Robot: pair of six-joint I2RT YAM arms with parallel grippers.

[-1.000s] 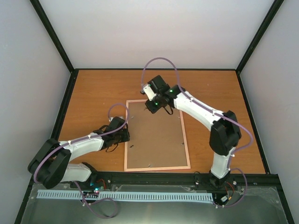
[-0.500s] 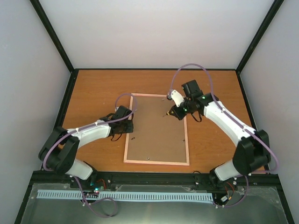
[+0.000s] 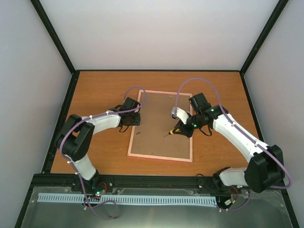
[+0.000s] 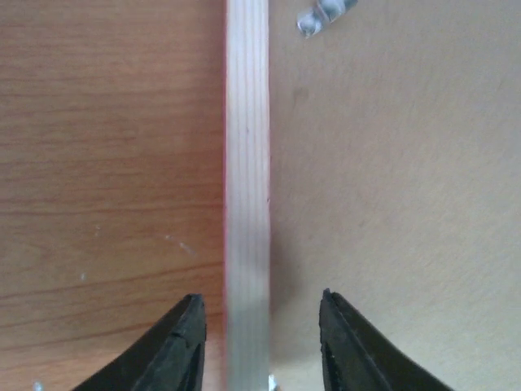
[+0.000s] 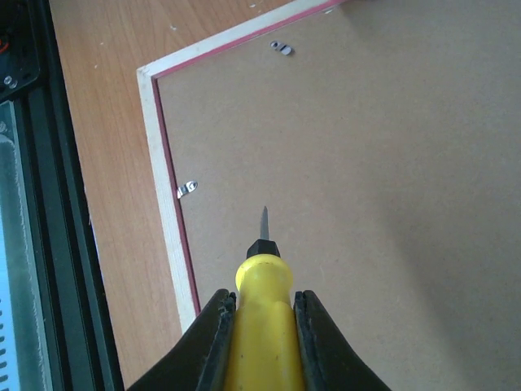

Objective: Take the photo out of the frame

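Orange-brown wooden table (image 3: 95, 90) is carrying the large bright-pink rectangular frame (image 3: 159, 158), which is lying face down at the centre with its brown backing board (image 3: 156, 128) up. Its long axis is running near to far, the far end leaning slightly right. The photo is hidden from view. Both arms are reaching inward, low over the frame. Left gripper (image 4: 259, 326) is standing open, its jaws straddling the frame's pale left rail without visibly touching it. Right gripper (image 5: 262, 303) is clamping a yellow-handled screwdriver (image 5: 262, 277), its tip aiming at the board near a small metal clip (image 5: 187, 190).
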